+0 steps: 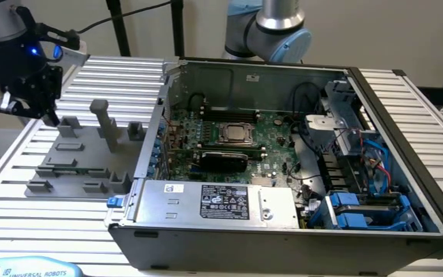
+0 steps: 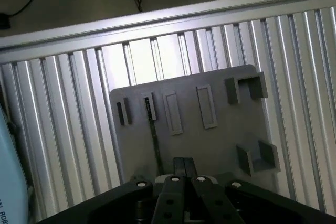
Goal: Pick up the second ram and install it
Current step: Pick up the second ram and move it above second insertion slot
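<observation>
Second ram, a thin, long green circuit-board strip: sits in the grey plastic fixture plate on the exterior view's left, low in a pair of slotted blocks on the side of the plate nearer the camera. In the wrist view the strip is seen edge-on as a narrow dark line running from one slot block across the plate. Not lifted, not installed.

End effector, black, two-fingered: hangs in the air over the far side of the fixture plate and touches nothing. Wrist view shows the end effector with its fingers pressed together and nothing between them, so clenched and empty. It is apart from the strip.

Fixture plate also carries a tall grey upright post and several small blocks. It lies on the ribbed aluminium worktop, just beside the open grey metal computer case.

Inside the case: large green motherboard with a square silver processor, black cables, and blue plastic drive brackets toward the exterior view's right.
</observation>
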Robot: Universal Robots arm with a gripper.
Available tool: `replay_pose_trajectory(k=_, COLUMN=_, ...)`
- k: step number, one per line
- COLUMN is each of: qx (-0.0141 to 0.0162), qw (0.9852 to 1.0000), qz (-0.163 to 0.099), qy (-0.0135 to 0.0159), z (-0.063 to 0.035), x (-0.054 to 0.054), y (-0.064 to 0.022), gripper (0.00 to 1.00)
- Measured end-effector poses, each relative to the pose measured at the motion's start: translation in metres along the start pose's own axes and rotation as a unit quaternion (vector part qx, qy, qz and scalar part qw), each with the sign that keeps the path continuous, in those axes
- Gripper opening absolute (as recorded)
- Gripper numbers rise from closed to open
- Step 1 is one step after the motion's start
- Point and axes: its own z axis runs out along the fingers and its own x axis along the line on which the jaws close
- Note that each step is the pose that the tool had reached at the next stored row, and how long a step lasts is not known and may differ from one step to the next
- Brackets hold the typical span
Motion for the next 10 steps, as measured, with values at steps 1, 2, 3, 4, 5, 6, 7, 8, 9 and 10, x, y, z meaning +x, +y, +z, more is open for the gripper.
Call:
replay_pose_trajectory(k=1, qx=0.0011, qw=1.0, qz=-0.009, qy=0.0002, z=0.0005, x=0.0, y=0.0, gripper=0.11)
replay_pose_trajectory(k=2, qx=0.0024, qw=0.9998, qz=-0.018, qy=0.0003, z=0.0011, x=0.0, y=-0.0001, gripper=0.11)
replay_pose_trajectory(k=3, qx=0.0042, qw=0.9997, qz=-0.026, qy=0.0004, z=0.0016, x=0.0, y=-0.0001, gripper=0.11)
replay_pose_trajectory(k=4, qx=0.0057, qw=0.9994, qz=-0.033, qy=0.0005, z=0.0022, x=0.0, y=-0.0001, gripper=0.11)
replay_pose_trajectory(k=5, qx=0.0067, qw=0.9992, qz=-0.038, qy=0.0005, z=0.003, x=0.0, y=-0.0003, gripper=0.11)
replay_pose_trajectory(k=6, qx=0.0074, qw=0.999, qz=-0.043, qy=0.0005, z=0.0039, x=0.0, y=-0.0004, gripper=0.11)
replay_pose_trajectory(k=7, qx=0.0076, qw=0.9989, qz=-0.047, qy=0.0007, z=0.0048, x=0.0001, y=-0.0006, gripper=0.11)
replay_pose_trajectory(k=8, qx=0.0075, qw=0.9987, qz=-0.051, qy=0.0009, z=0.0062, x=0.0001, y=-0.001, gripper=0.11)
replay_pose_trajectory(k=9, qx=0.0074, qw=0.9985, qz=-0.054, qy=0.001, z=0.008, x=0.0001, y=-0.0017, gripper=0.11)
replay_pose_trajectory(k=10, qx=0.0074, qw=0.9984, qz=-0.057, qy=0.0011, z=0.0097, x=0.0002, y=-0.0024, gripper=0.11)
